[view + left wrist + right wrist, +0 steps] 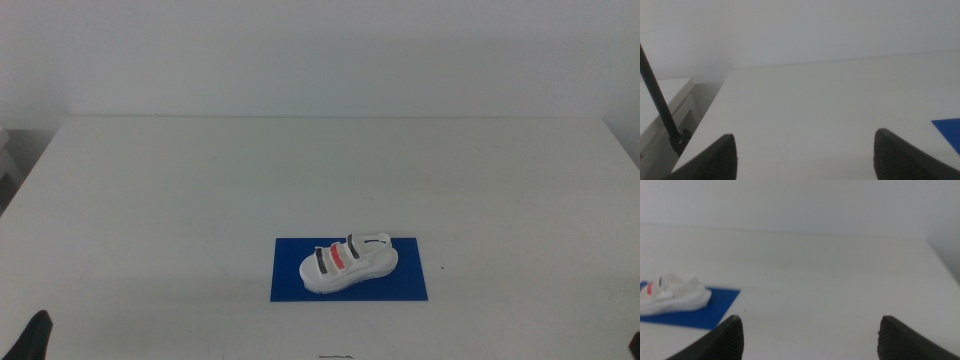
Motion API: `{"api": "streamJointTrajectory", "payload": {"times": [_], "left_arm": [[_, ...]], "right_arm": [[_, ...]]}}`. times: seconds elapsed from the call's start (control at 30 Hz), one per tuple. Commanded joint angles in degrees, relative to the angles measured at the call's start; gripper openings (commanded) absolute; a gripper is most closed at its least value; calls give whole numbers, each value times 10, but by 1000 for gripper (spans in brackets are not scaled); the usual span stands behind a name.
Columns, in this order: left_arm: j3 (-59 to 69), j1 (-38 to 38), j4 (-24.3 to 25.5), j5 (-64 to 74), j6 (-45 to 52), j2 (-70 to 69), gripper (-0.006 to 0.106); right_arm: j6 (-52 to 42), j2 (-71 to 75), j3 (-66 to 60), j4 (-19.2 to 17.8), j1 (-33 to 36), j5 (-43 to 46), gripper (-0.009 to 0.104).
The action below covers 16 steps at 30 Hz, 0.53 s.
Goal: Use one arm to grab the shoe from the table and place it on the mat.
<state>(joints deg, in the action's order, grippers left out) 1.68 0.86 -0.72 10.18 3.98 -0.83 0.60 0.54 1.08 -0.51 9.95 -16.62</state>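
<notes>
Shoe [348, 264] is sitting on the mat [410, 284] already, near the front-middle of the tabletop [320, 170]. It lies a bit diagonal, sole down, straps up, and as far as I can see it's fully within the blue. So I'd judge the placing step done; task looks basically complete.

Both arms are pulled back. Left tool [802, 152] sits low over the tabletop's near left corner, only a dark tip showing at the bottom edge of the middle view, jaws spread wide w/ nothing between. Right tool [810, 335] is back on the other side, barely in the middle view, also spread wide and empty; its cam sees the shoe and mat off to one side, well apart from it.

Next move, imo: nothing much, just stay parked. If a fix were wanted, maybe squaring the shoe to the mat, but not needed.

Around: not much. A thin black cable or rod [657, 100] and some white furniture [662, 107] by the left edge of the tabletop. Nothing in the way.
</notes>
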Motion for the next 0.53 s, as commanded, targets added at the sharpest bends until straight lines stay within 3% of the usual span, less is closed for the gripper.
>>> {"api": "streamJointTrajectory", "payload": {"times": [0.0,0.5], "left_arm": [[-2,3,-5,-47,-8,-9,94],[-2,3,-5,-47,-8,-9,94]], "right_arm": [[-6,13,4,5,-4,42,94],[-6,13,-17,-2,-4,9,94]]}}
